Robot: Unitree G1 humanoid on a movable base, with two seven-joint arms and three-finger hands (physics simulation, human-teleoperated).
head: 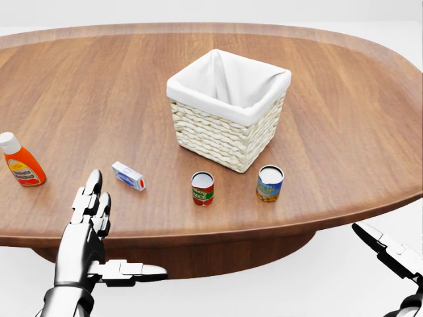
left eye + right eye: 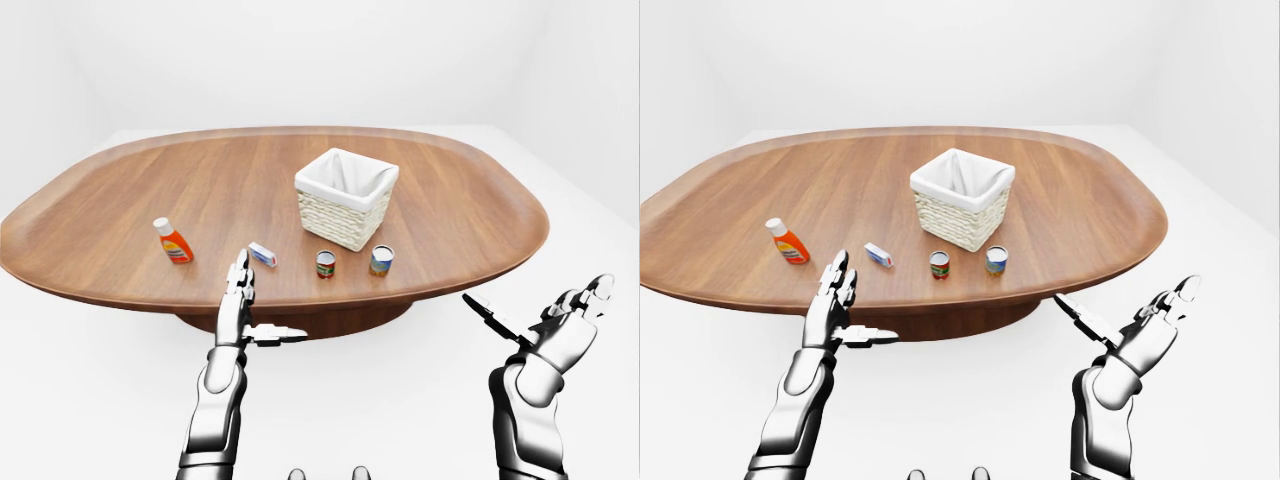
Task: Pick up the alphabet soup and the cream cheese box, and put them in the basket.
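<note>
A small blue and white cream cheese box lies on the wooden table, left of two cans. The can with the blue and yellow label, apparently the alphabet soup, stands below the basket. The woven basket with a white liner stands open at the table's middle. My left hand is open and empty, fingers up, just below and left of the cream cheese box at the table's near edge. My right hand is open and empty, off the table at the lower right.
A can with a red and green label stands between the box and the blue can. An orange bottle with a white cap stands at the table's left. White floor surrounds the table.
</note>
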